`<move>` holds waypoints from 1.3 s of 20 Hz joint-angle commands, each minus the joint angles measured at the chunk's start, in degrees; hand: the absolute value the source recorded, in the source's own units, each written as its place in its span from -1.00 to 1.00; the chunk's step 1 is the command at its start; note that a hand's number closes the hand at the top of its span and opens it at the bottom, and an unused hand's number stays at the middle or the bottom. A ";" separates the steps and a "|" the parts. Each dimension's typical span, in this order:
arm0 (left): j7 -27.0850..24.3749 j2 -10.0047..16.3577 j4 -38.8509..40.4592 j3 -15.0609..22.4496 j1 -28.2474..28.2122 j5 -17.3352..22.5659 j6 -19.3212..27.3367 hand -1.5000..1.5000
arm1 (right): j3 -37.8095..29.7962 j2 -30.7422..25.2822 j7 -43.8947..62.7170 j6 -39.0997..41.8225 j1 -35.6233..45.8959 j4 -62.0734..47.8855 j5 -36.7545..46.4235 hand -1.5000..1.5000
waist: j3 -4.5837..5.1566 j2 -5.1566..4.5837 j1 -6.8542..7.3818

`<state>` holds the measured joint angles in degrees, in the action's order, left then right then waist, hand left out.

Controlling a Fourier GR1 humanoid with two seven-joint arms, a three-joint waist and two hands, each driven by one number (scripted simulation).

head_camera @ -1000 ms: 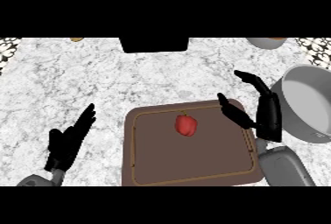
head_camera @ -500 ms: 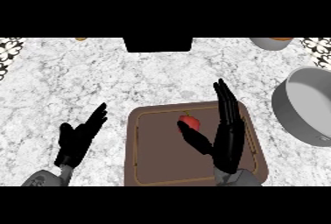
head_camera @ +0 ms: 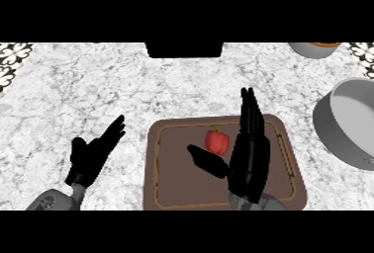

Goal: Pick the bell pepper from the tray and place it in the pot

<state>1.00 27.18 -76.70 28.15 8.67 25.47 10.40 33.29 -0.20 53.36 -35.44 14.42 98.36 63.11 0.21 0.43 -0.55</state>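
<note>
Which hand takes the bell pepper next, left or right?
Right. The right hand is open over the tray, with the bell pepper between its thumb and fingers, and the pot lies on that side. The left hand rests open off the tray's left edge.

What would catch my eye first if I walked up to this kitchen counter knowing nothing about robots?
The small red bell pepper stands out first, lying on the brown tray in the middle of the counter. The black right hand is just to its right, fingers straight and thumb angled in below the pepper. A big grey pot sits at the right edge, and the left hand rests open at the lower left.
</note>
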 commanded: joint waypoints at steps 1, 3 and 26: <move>1.03 -1.34 2.56 -0.71 3.00 -0.35 -1.17 0.00 | 2.12 0.19 16.50 4.00 6.65 -1.23 -0.69 -1.00 | -0.11 -0.47 0.77; -0.41 -0.12 -0.50 -0.49 -0.80 -0.77 -0.83 0.00 | 3.65 0.20 16.80 7.52 4.12 -2.36 -4.95 -1.00 | -0.17 -0.35 1.53; 4.31 -6.95 0.23 -8.74 0.42 -8.76 -6.39 0.00 | -3.09 -0.61 -8.40 3.75 -8.27 -1.88 -17.12 -1.00 | -0.24 -0.44 0.61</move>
<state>3.57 21.02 -75.67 20.20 8.30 17.69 4.14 31.68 -0.86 50.52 -30.22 5.82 95.91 51.37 -0.05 0.04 0.01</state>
